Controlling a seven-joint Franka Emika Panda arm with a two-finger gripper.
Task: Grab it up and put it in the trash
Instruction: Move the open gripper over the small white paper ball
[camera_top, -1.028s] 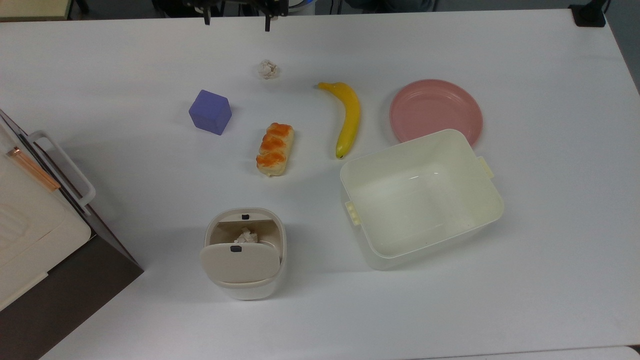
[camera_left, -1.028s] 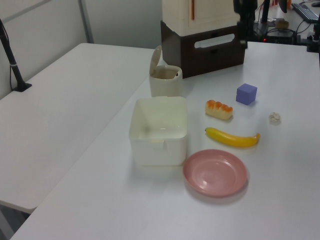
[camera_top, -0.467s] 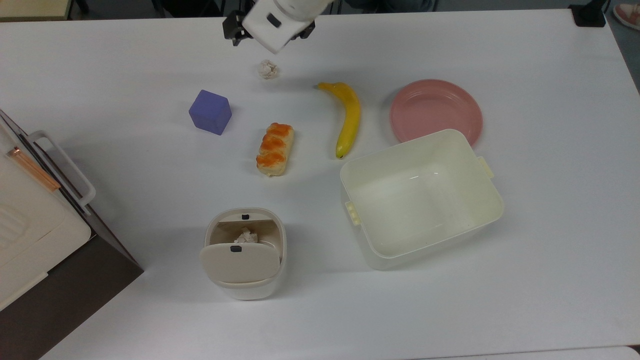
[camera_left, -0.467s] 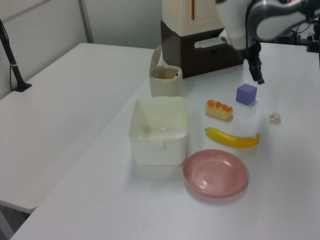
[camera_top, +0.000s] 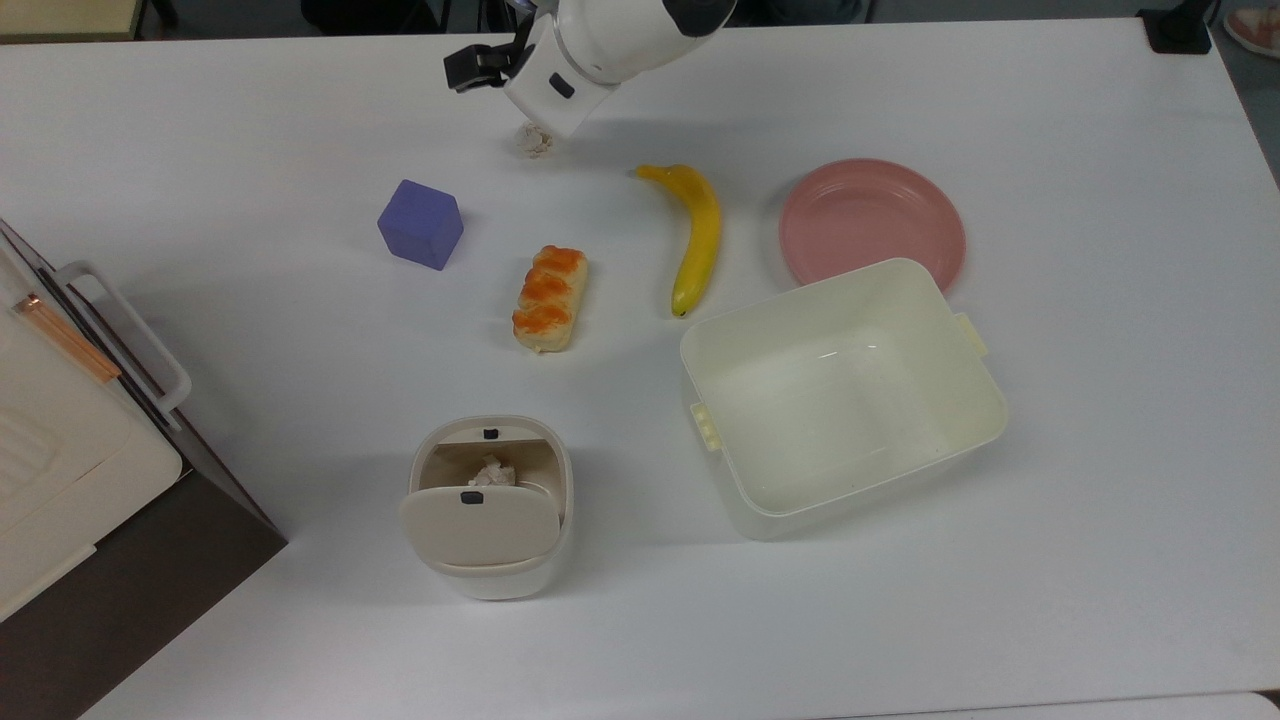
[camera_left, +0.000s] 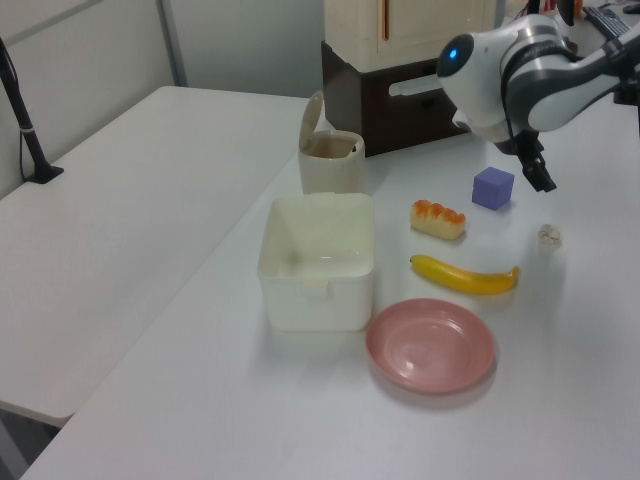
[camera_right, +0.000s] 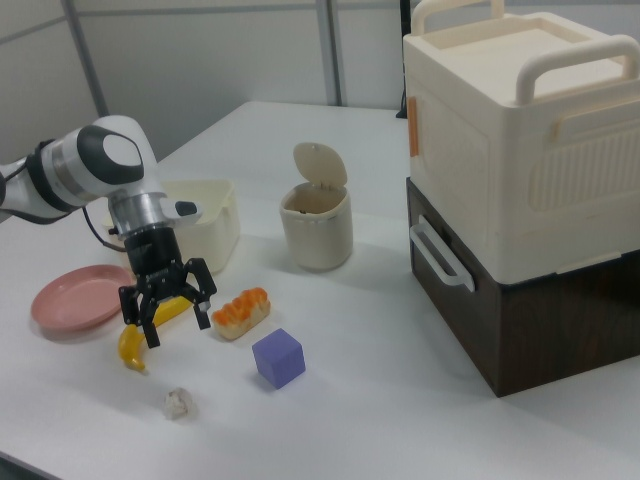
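Gripper: in the right view we saw the gripper (camera_right: 168, 314) hanging above the table (camera_right: 400, 400) with its two fingers spread wide and nothing between them.

Wad: we found the paper wad (camera_right: 178, 403) lying loose on the table, below the gripper in the right view and a touch to the right view's right, near it but apart. In the top view the wad (camera_top: 533, 141) peeked out just under the arm's white wrist. We judged the coming move to be a short drop, shifted slightly toward the wad.

Long axis: the wad looked roundish to us, so we could name none.

Trash: the bin (camera_top: 490, 505) stood well apart from the wad, beyond the cube and roll, its flap tilted open; we saw something pale and crumpled already inside.

Counts, the top view's left to right: we counted one purple cube (camera_top: 421, 224), one bin, one loose wad, one bread roll (camera_top: 548, 297), one banana (camera_top: 694, 235), one tub (camera_top: 842, 392), one pink plate (camera_top: 872, 219).
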